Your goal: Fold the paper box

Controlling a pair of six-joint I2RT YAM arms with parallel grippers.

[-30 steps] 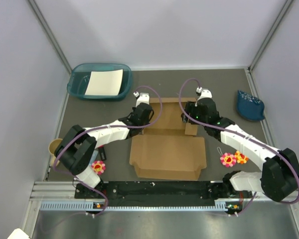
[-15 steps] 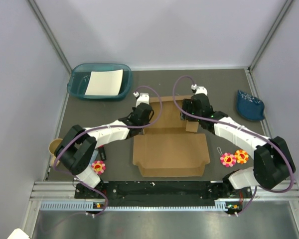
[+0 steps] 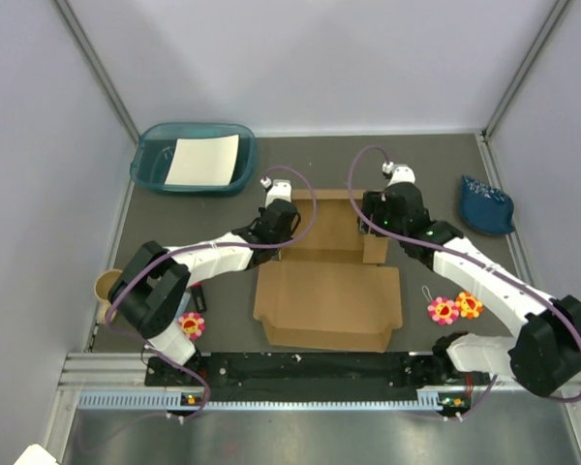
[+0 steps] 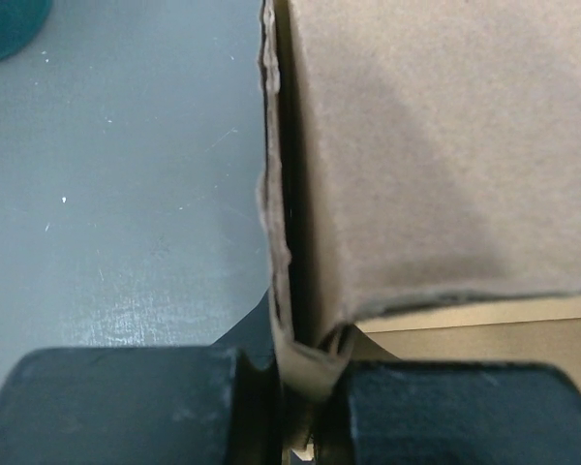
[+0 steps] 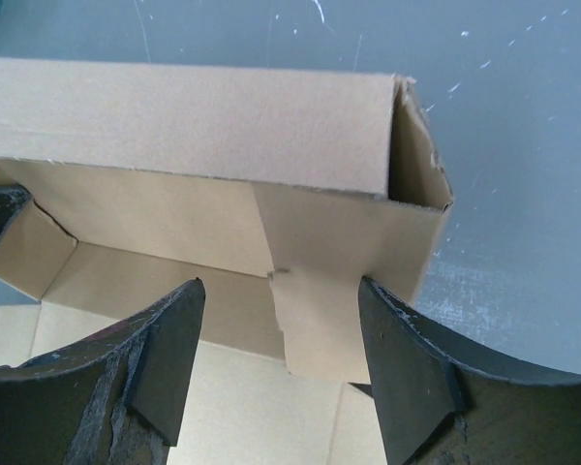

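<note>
1. The paper box (image 3: pixel 327 302) is found at the middle of the table (image 3: pixel 174 242), between the two arms. Its long axis runs left to right, with the flat panel near and the raised walls far.
2. The left gripper (image 4: pixel 310 387) is noted closed tight on the left side wall of the box. The cardboard edge is pinched between its fingers.
3. The right gripper (image 5: pixel 276 291) is held with its jaws set well apart, and nothing is gripped. A flap at the far right corner stands in the gap between them and appears untouched by either.
4. The coming move is judged to turn on that relation. The flap lies straight ahead of the right gripper, which is the nearer arm, while the left is committed to bracing.
5. Against the frame half a second earlier, the near panel is seen shifted slightly back to the left and the right wrist is displaced to the right. The left grip is unchanged.
</note>
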